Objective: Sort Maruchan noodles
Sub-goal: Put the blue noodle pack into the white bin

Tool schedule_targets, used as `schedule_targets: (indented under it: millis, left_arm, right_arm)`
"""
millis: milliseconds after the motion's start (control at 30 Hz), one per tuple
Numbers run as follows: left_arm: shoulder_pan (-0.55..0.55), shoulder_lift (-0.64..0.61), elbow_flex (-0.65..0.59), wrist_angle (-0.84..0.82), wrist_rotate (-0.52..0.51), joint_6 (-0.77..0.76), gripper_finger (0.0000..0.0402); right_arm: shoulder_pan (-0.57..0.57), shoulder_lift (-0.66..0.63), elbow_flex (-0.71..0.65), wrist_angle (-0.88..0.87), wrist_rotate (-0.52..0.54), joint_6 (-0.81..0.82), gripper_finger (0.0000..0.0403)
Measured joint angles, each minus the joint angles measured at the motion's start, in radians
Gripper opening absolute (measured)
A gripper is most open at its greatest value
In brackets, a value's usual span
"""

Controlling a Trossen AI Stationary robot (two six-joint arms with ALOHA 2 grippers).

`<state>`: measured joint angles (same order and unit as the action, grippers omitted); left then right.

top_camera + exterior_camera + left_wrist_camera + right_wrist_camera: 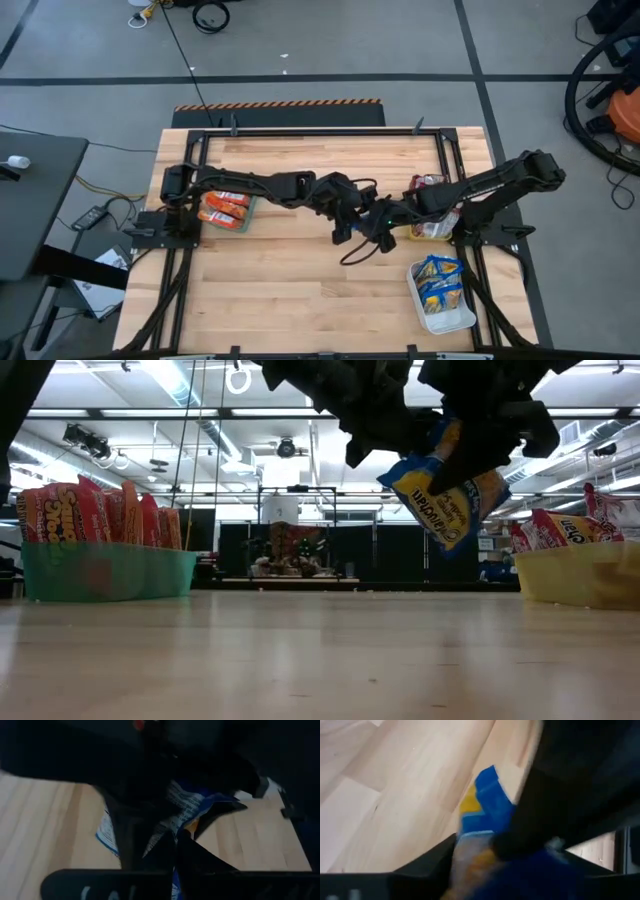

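A glossy, crinkled blue-and-yellow plastic noodle packet (445, 495) hangs above the pale, smooth-finished wooden plank table (320, 660), flanked by matt teal plastic bin (105, 572).

"Maruchan" is read upside down in dark letters on a yellow oval of the blue-and-yellow packet (447, 495) held above the table in the low view. Small print is seen on the same packet's white back in the left wrist view, but is not legible.
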<state>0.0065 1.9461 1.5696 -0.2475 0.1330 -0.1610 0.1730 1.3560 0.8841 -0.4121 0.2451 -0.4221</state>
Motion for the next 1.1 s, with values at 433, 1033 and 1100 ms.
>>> schedule_targets:
  millis: [433,1033,1100]
  left_arm:
    - [0.0,-0.129,0.001,-0.163,0.099,0.074,0.0141]
    - [-0.222,-0.375,-0.166,0.019,-0.313,0.229,0.0172]
    - [-0.225,-0.377,-0.171,0.039,-0.313,0.231,0.0172]
  right_arm:
    - [0.028,-0.053,-0.001,-0.013,0.033,0.053,0.0129]
    - [0.455,-0.313,0.0,-0.045,-0.299,1.103,0.0129]
    - [0.519,-0.313,0.0,0.014,-0.277,1.148,0.0131]
